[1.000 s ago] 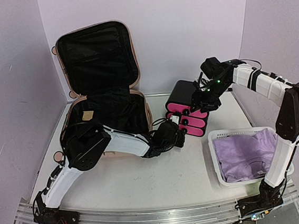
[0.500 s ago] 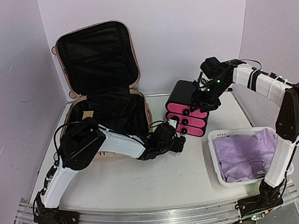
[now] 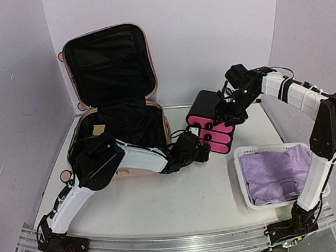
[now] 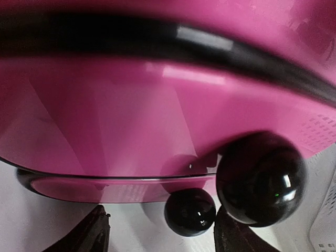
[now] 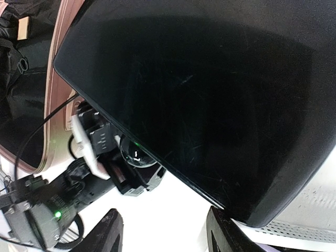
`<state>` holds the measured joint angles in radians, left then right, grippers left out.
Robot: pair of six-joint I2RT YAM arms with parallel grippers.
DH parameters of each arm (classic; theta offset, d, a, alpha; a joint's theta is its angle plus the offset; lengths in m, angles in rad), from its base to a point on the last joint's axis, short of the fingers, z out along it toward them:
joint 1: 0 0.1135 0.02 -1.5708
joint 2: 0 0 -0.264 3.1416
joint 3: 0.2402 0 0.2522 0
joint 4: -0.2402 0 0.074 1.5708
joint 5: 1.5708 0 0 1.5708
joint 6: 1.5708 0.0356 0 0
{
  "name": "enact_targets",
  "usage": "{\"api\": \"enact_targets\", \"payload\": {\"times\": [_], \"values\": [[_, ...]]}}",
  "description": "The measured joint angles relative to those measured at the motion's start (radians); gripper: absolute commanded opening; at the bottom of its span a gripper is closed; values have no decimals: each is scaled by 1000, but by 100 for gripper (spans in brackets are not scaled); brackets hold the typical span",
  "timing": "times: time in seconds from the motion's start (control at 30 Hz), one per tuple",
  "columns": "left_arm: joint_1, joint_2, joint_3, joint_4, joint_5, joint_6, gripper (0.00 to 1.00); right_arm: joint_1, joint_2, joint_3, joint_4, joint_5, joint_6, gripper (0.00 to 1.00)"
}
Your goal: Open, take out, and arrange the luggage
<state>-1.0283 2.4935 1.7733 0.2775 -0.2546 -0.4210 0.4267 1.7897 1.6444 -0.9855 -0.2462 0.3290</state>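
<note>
Over on the left the luggage (image 3: 105, 63) is already open: its lid stands upright against the back wall and the lower half lies flat on the table (image 3: 181, 202), black lining showing, so it looks as if the unpacking and arranging is what's under way.

Next along, the left gripper (image 3: 202, 151) is low at the pink front of the drawer box (image 3: 206, 105), which stands just beside the case. From its own camera the fingertips (image 4: 97, 233) are plainly apart, with a small black knob (image 4: 190, 211) sitting between them. There's a gap on one side at least, so I'd call it open around the knob, not clamped on it, probably lined up to work that bottom drawer.

The right gripper (image 3: 231, 113) hangs at the box's black top, towards its far right edge, seemingly to steady it. Its fingers are partway apart with only bare table between them. I can't tell whether it actually touches the box.

Furthest right, the white basket (image 3: 240, 155) holds a purple cloth (image 3: 276, 172), clear of both grippers
</note>
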Motion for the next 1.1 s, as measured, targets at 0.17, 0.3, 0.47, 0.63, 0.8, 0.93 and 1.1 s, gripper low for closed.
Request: {"api": "enact_targets", "payload": {"times": [0.17, 0.3, 0.47, 0.63, 0.8, 0.93, 1.1], "values": [[0, 29, 32, -9, 18, -8, 62, 0, 0, 0, 2, 0, 2, 55], [0, 34, 53, -18, 20, -8, 58, 0, 0, 0, 2, 0, 2, 56], [0, 37, 60, -18, 24, -7, 46, 0, 0, 0, 2, 0, 2, 55], [0, 48, 72, -19, 32, -6, 36, 0, 0, 0, 2, 0, 2, 55], [0, 48, 72, -19, 46, -7, 29, 0, 0, 0, 2, 0, 2, 55], [0, 46, 64, -13, 50, -4, 26, 0, 0, 0, 3, 0, 2, 55], [-7, -13, -26, -1, 62, 6, 24, 0, 0, 0, 4, 1, 2, 56]]}}
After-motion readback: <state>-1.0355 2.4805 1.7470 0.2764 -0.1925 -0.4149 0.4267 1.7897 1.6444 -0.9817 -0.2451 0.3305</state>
